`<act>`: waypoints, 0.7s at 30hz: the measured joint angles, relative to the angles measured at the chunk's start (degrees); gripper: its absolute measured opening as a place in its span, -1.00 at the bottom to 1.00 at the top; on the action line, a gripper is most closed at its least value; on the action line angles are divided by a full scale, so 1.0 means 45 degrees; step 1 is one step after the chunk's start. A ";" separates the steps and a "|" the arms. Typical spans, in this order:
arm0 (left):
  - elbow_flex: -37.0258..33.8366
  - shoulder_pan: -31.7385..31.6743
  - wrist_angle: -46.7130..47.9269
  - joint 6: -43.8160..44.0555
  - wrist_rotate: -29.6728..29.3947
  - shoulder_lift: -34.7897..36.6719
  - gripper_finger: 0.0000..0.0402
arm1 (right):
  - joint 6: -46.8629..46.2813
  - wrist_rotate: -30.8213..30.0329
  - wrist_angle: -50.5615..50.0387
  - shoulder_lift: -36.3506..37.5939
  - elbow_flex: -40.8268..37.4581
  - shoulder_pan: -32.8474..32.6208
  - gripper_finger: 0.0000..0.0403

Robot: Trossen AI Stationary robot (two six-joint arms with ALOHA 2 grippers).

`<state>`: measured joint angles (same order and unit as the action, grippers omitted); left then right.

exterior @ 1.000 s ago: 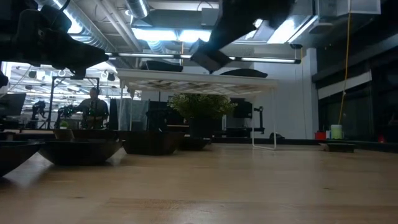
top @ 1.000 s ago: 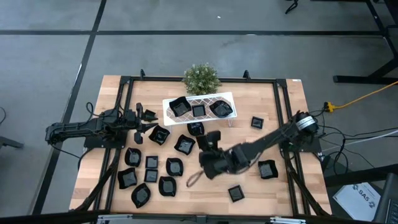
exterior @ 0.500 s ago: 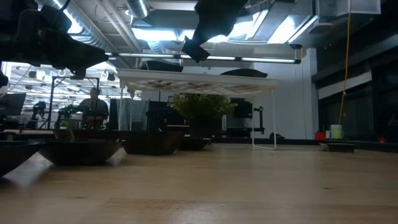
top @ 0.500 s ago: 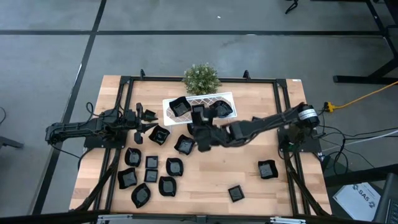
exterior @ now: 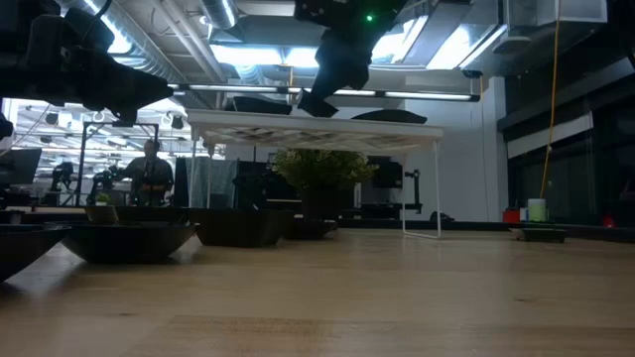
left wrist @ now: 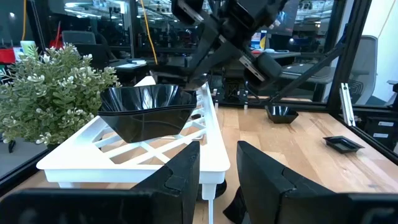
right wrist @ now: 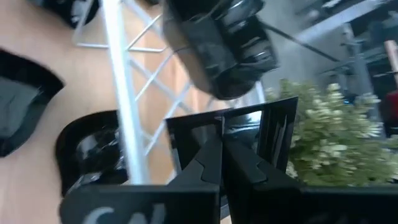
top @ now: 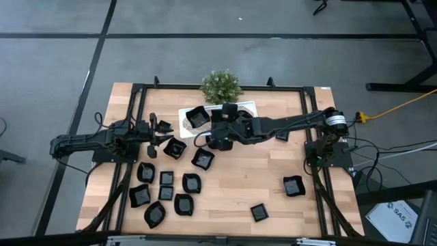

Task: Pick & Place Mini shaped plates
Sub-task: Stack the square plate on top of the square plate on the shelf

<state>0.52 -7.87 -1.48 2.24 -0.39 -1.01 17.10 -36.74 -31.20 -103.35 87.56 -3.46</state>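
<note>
Black square plate (right wrist: 249,140) in right gripper (right wrist: 222,163)

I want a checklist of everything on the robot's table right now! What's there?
Surface: pale wooden table, bare in its middle.
Job's things: small glossy black dishes; a group near the left front, three apart at right, some on the white lattice rack.
Clutter: small green bushy plant behind the rack.
Grippers: right tool shut on a square black dish, above the rack; left tool open, waiting at the table's left side, nothing between its fingers.
Cables: yellow cord on the floor at right; dark leads by the right arm's base.
Surroundings: grey floor; a person far off in the low view.
</note>
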 joint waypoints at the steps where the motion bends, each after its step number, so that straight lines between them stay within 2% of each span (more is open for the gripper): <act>1: -0.0002 0.0002 0.0000 0.0000 0.0002 0.0002 -0.50 | -0.0030 0.0074 -0.0067 0.0000 -0.0003 -0.0001 -0.98; 21: 0.0003 0.0000 0.0000 0.0000 0.0002 0.0000 -0.50 | -0.0044 0.0205 -0.0245 -0.0296 -0.0013 0.0097 -0.96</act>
<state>0.54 -7.87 -1.48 2.24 -0.38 -1.00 16.91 -35.81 -32.30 -104.68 87.50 -3.03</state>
